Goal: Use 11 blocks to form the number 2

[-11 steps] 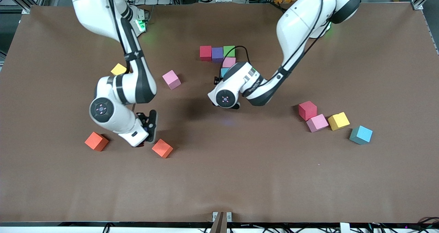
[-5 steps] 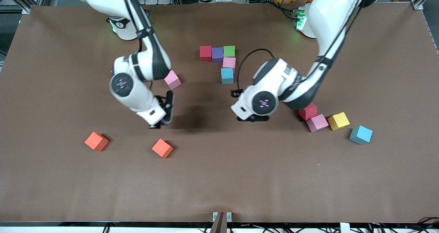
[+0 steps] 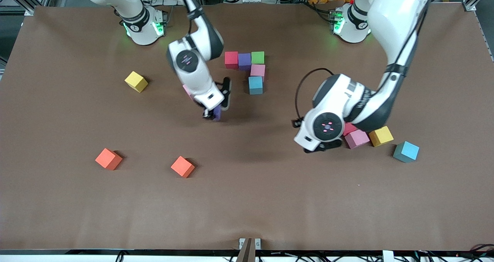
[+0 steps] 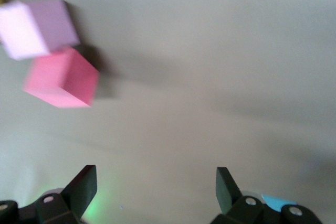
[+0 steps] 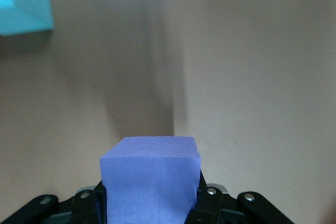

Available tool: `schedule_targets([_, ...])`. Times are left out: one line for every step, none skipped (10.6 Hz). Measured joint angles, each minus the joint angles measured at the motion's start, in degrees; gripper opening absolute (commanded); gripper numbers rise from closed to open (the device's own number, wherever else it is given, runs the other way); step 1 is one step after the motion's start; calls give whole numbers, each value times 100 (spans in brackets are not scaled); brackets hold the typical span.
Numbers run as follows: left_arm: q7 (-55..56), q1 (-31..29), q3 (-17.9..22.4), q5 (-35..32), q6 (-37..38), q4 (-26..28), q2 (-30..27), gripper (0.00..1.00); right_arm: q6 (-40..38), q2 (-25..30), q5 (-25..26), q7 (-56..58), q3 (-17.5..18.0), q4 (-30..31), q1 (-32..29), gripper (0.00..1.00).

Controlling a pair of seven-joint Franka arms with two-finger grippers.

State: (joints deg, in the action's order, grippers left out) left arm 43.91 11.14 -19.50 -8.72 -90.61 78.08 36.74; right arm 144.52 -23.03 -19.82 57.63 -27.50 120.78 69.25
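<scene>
Five blocks form a partial number 2: red [image 3: 231,59], purple [image 3: 244,61] and green [image 3: 257,57] in a row, then pink [image 3: 257,70] and light blue [image 3: 255,85] nearer the front camera. My right gripper [image 3: 216,111] is shut on a purple block [image 5: 149,174], held above the table beside the light blue block [image 5: 23,1]. My left gripper [image 4: 156,176] is open and empty, over the table next to a red block [image 4: 62,77] and a pink block [image 4: 37,27]; in the front view it [image 3: 318,145] hangs by that cluster.
Loose blocks: yellow [image 3: 136,81] and two orange [image 3: 109,158] [image 3: 183,166] toward the right arm's end; a pink one [image 3: 187,90] mostly hidden by the right hand; red [image 3: 350,128], pink [image 3: 357,138], yellow [image 3: 381,136] and light blue [image 3: 406,151] toward the left arm's end.
My right gripper carried the purple block from beside the orange blocks to beside the built blocks. My left gripper moved away from the built blocks to the red and pink cluster.
</scene>
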Motion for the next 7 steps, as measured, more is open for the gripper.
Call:
schedule_targets([0, -265, 5, -172, 4, -4, -135, 100, 143, -1, -36, -242, 17, 114, 239, 7])
schedule_targets([-6, -530, 11, -257, 14, -6, -287, 100, 192, -1, -179, -333, 46, 174, 394, 7])
schedule_targets([-6, -768, 19, -279, 30, -7, -427, 100, 280, -5, -420, -333, 78, 243, 527, 7])
schedule_targets([-7, -1021, 16, -283, 52, -3, -534, 100, 474, -19, -656, -333, 95, 353, 692, 7])
schedule_targets([-76, -1295, -3, -284, 60, 2, -587, 100, 624, -51, -862, -334, 112, 447, 861, 7])
schedule_targets([-216, -1486, -17, -284, 63, 31, -589, 100, 718, -100, -1014, -339, 141, 484, 1005, 7])
schedule_targets([-257, -1571, -25, -283, 67, 108, -552, 100, 806, -164, -1074, -349, 202, 486, 1068, 7])
